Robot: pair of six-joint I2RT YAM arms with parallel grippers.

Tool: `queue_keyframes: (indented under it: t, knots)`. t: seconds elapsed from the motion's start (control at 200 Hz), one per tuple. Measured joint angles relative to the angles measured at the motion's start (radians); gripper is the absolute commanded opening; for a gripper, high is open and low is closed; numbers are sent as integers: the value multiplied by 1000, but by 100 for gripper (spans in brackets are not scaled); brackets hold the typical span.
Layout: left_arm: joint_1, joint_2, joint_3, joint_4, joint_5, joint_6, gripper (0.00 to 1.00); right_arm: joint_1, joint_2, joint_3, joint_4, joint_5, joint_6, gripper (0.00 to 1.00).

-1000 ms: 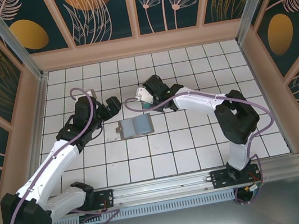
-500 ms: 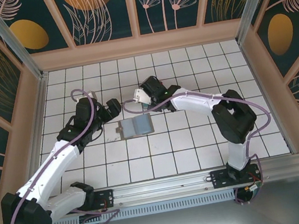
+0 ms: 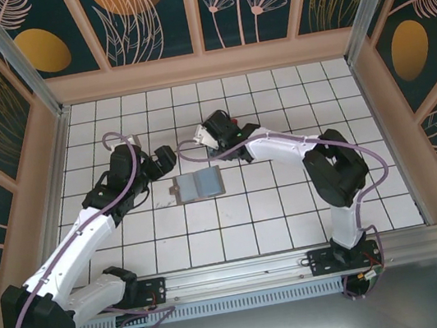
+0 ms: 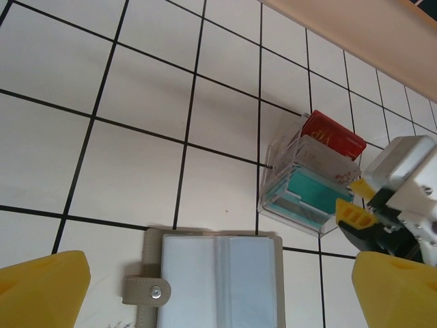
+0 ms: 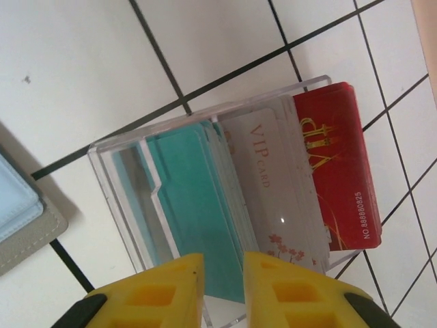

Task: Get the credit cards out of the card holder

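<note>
The right pincer [image 5: 218,277] hangs over the near wall of the clear box [image 5: 119,178]. Its fingertips are a narrow slit apart and the edge of the teal cards [image 5: 194,205] shows in that slit; whether they pinch a card I cannot tell. If the arm lifts off with a card caught, the card gets dragged out of the box, or the light box tips and spills the white cards [image 5: 273,184] and the red card [image 5: 334,157] beyond them. A fingertip knocking the wall would likely skid the box across the desk [image 5: 82,61]. The card holder [image 4: 218,280] lies open and flat between the widely spread fingers of the left pincer [image 3: 164,160], just to the near left of the right pincer. A descent that lands on its cover could shove it or fold it shut, and the two pincers, being so close, could strike each other
</note>
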Motion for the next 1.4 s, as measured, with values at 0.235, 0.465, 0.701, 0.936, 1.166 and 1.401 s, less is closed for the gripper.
queue_keyframes:
  t: [0.235, 0.465, 0.701, 0.936, 1.166, 1.401]
  knots:
    - [0, -1, -13, 0, -119, 0, 99, -79, -243, -158, 135, 3, 204, 42]
    - [0, -5, -78, 62, -331, 27, 98, -214, -609, -441, 344, 24, 478, 99]
    - [9, -3, -151, 153, -547, 130, 99, -397, -780, -706, 455, 52, 698, 99]
    - [173, 164, -158, 290, -618, 248, 99, -603, -744, -786, 525, 44, 802, 99]
    - [338, 268, -253, 515, -586, 351, 99, -669, -539, -768, 578, 104, 802, 99]
    - [385, 340, -392, 876, -533, 440, 99, -734, -431, -809, 819, 111, 773, 99]
